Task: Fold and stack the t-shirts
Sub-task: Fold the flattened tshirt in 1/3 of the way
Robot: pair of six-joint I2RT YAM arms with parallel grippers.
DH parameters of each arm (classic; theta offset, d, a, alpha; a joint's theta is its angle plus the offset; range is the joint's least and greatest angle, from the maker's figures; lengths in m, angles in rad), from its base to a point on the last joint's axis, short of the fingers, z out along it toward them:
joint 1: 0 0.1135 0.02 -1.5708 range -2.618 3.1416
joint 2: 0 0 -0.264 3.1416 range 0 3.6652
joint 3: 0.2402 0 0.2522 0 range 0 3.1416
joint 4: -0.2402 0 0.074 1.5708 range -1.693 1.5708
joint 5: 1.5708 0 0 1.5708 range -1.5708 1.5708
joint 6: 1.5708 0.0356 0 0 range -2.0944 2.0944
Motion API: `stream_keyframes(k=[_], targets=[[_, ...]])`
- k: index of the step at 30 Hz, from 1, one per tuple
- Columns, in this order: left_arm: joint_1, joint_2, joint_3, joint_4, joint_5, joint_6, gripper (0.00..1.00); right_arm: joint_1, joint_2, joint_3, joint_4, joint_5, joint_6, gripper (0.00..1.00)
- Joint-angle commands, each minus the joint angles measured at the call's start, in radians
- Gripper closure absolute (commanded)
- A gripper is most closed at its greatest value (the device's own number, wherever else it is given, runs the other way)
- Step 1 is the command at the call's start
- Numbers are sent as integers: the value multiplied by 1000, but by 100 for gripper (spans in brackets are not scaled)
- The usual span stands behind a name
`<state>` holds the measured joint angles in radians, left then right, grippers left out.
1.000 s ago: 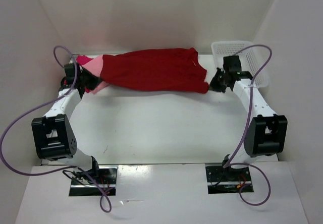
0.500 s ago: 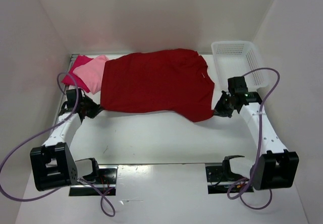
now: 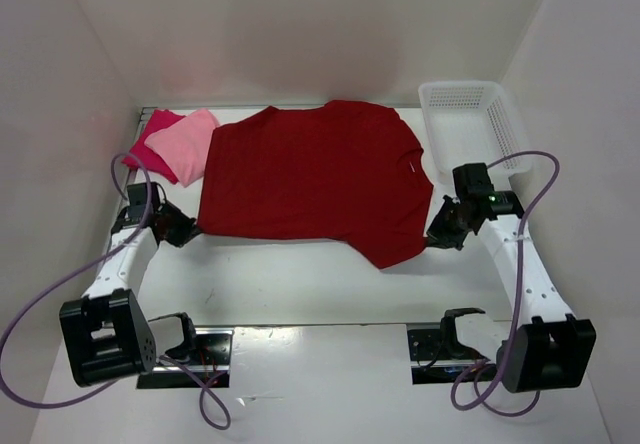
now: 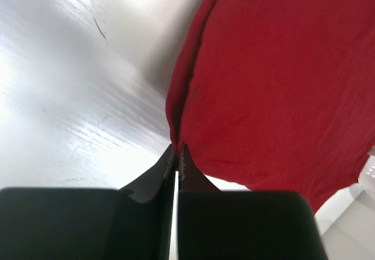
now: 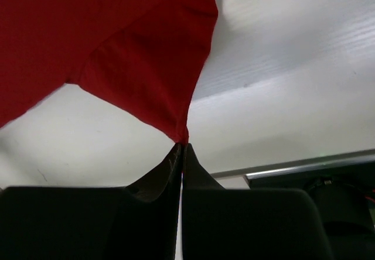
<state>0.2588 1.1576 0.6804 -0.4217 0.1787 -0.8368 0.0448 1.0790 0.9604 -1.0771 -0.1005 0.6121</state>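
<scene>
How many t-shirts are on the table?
3: the dark red shirt spread across the middle, the light pink shirt at the far left, the crimson shirt partly under it. Others could lie underneath.

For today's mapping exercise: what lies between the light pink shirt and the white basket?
The dark red shirt, spread on the table, seen in the top view.

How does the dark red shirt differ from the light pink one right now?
The dark red shirt is spread flat and looks much larger; the light pink shirt is a small folded bundle. The left gripper and right gripper pinch the dark red shirt's near corners; nothing holds the light pink shirt. The dark red shirt fills the middle, the light pink shirt sits far left. Both lie on the table.
</scene>
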Motion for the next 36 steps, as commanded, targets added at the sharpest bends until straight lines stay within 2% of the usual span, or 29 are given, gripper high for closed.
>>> stream_keyframes(k=[1,6,10,22,30,36], targets=[[5,103,19,72,-8,10,100,-8,82,-12,140,-15,24,100],[5,235,123,138,1,10,100,-19,248,43,302,1,25,100],[5,371,197,176,10,1,100,-19,398,165,371,19,3,100],[-21,537,389,212,22,-41,100,-19,722,564,384,76,-25,100],[-30,669,510,235,2,-42,100,-28,874,736,373,128,-43,100],[-49,746,530,265,-8,-51,100,-37,960,797,373,163,-43,100]])
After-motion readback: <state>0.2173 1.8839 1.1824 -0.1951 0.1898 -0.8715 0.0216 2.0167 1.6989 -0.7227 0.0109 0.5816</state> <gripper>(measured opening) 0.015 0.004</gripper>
